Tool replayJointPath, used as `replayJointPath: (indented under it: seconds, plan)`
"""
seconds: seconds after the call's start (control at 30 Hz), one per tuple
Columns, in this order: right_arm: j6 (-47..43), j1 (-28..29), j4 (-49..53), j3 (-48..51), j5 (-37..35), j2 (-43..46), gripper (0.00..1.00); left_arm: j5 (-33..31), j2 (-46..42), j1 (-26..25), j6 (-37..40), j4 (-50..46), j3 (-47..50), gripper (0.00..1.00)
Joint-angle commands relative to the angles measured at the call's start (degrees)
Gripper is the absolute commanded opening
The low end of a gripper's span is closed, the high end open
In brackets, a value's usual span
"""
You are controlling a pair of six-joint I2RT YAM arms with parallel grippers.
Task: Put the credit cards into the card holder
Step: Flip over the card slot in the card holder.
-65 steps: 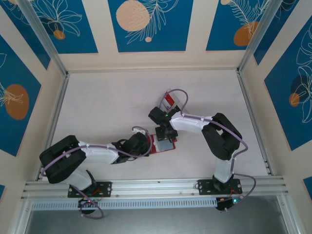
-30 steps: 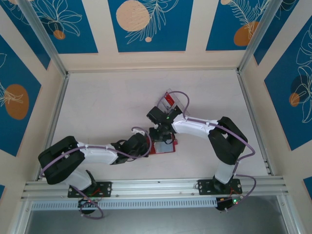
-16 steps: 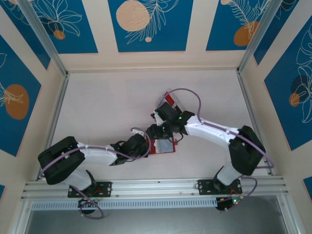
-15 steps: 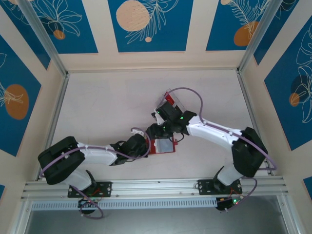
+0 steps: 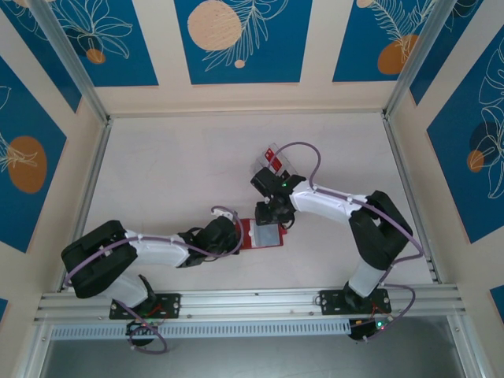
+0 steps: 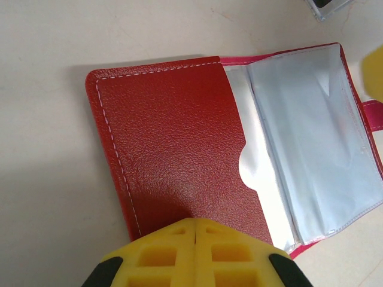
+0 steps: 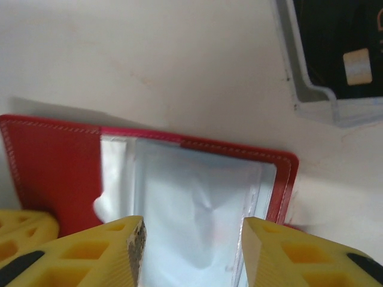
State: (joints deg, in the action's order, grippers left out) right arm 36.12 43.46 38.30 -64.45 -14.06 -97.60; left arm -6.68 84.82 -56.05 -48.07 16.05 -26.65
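The left gripper (image 6: 195, 227) has its fingers closed flat against each other with nothing between them. Its tips rest on the near edge of the card holder (image 6: 173, 137), which lies opened out on the table (image 6: 90, 30) directly in front of this gripper. The textured red flap is closest to the gripper. The clear plastic sleeves (image 6: 311, 137) spread out further ahead and to its right, and the pink snap tab (image 6: 374, 115) sticks out beyond them.

The right gripper (image 7: 191, 239) hovers just over the sleeve side of the holder. Its fingers are parted about halfway and nothing can be seen held between them. The sleeve shows through the gap. Ahead and to the right of this gripper, apart from the holder, sits a clear tray (image 7: 311, 89) with a black credit card (image 7: 335, 36) in it. From above, a red credit card (image 5: 273, 160) also shows in that tray.
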Motion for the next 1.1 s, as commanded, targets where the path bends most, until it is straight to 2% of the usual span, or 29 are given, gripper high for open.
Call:
replayJointPath:
  seconds: [0.0, 0.27, 0.53, 0.6, 0.77, 0.97, 1.07]
  plan:
    - [-0.26, -0.37, 1.60, -3.11, -3.73, -2.63, 0.49, 0.71, 2.10, -0.68, -0.35, -7.18, 2.05, 0.00]
    - [0.52, 0.55, 0.63, -3.24, -4.22, -7.66, 0.44, 0.61, 2.23, -0.64, -0.18, -7.26, 1.87, 0.00]
    - [1.67, 3.58, 2.51, -3.81, -7.70, -7.65, 0.26, 0.52, 2.46, -0.63, 0.17, -7.62, 1.53, 0.00]
    - [1.67, 4.21, 3.22, -4.47, -8.23, -7.36, 0.16, 0.60, 2.44, -0.64, 0.15, -7.53, 1.56, 0.00]
    - [1.33, 5.23, 4.48, -6.54, -8.08, -6.30, 0.05, 0.57, 2.46, -0.64, 0.25, -7.59, 1.52, 0.00]
    - [0.44, 4.67, 2.68, -7.96, -1.50, -4.88, 0.05, 1.18, 3.81, -0.64, 0.53, -6.82, 1.08, 0.00]
    - [0.51, 3.59, 0.05, -7.50, 3.76, -5.09, 0.09, 1.80, 4.56, -0.64, 0.69, -5.84, 1.00, 0.00]
